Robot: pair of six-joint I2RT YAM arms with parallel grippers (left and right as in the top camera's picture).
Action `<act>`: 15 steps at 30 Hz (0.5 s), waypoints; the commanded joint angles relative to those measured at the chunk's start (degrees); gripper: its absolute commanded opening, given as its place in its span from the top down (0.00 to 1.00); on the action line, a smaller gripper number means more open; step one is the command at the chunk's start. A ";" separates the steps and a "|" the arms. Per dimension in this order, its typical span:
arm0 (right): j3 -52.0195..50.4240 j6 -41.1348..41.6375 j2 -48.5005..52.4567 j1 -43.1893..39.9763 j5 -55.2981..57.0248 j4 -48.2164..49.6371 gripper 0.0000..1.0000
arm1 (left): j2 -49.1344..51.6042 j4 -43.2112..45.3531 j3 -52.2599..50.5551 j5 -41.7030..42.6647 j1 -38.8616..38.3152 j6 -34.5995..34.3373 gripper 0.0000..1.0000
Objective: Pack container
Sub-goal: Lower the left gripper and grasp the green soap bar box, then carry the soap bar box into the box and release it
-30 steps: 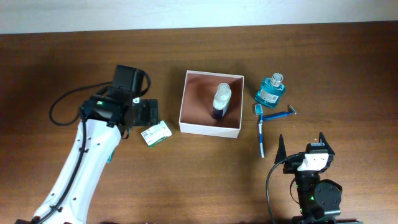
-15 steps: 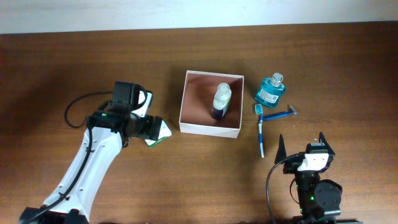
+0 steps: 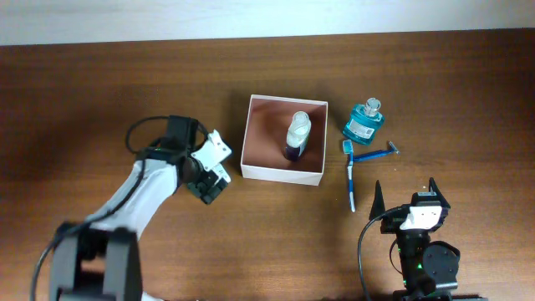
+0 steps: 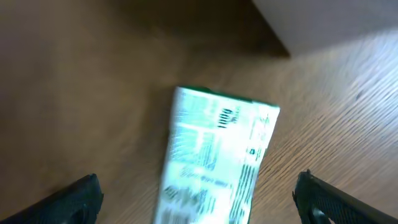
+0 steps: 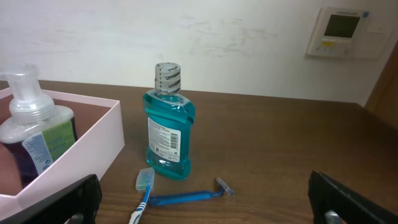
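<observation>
The container (image 3: 281, 175) is a square white-walled box with a reddish-brown inside, standing mid-table. A clear pump bottle (image 3: 297, 136) with dark liquid stands inside it. My left gripper (image 3: 209, 173) hangs open just left of the container, directly over a green-and-white packet (image 4: 214, 162). In the left wrist view the packet lies flat on the wood between the two dark fingertips (image 4: 84, 196), untouched, and the container's corner (image 4: 329, 25) shows at upper right. My right gripper (image 3: 405, 191) stands open near the front edge, with nothing between its fingers.
A teal mouthwash bottle (image 3: 363, 122) stands right of the container. A blue razor (image 3: 376, 154) and a blue-white toothbrush (image 3: 351, 180) lie in front of it, between the container and my right gripper (image 5: 205, 205). In the right wrist view the container's wall (image 5: 93, 143) is at left.
My left arm has swung in toward the container and its gripper has come down over the green-and-white packet, covering most of it from above. The right arm has not moved.
</observation>
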 commanded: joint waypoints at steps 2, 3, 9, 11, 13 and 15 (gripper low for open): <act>-0.26 0.07 -0.42 -0.26 0.07 -0.46 0.01 | 4.87 0.09 -0.87 2.58 0.20 5.38 0.01; -0.26 0.07 -0.42 -0.26 0.07 -0.46 0.02 | 5.42 0.22 -0.85 2.56 0.20 5.38 0.01; -0.26 0.07 -0.42 -0.26 0.07 -0.46 0.01 | 6.45 1.49 -0.85 2.51 0.20 5.35 0.01; -0.26 0.07 -0.42 -0.26 0.07 -0.46 0.01 | 6.45 1.97 -0.85 2.54 0.20 5.35 0.04; -0.26 0.07 -0.42 -0.26 0.07 -0.46 0.01 | 6.45 2.32 -0.85 2.51 0.20 5.35 0.19; -0.26 0.07 -0.42 -0.26 0.07 -0.46 0.01 | 6.45 2.51 -0.85 2.49 0.20 5.33 0.35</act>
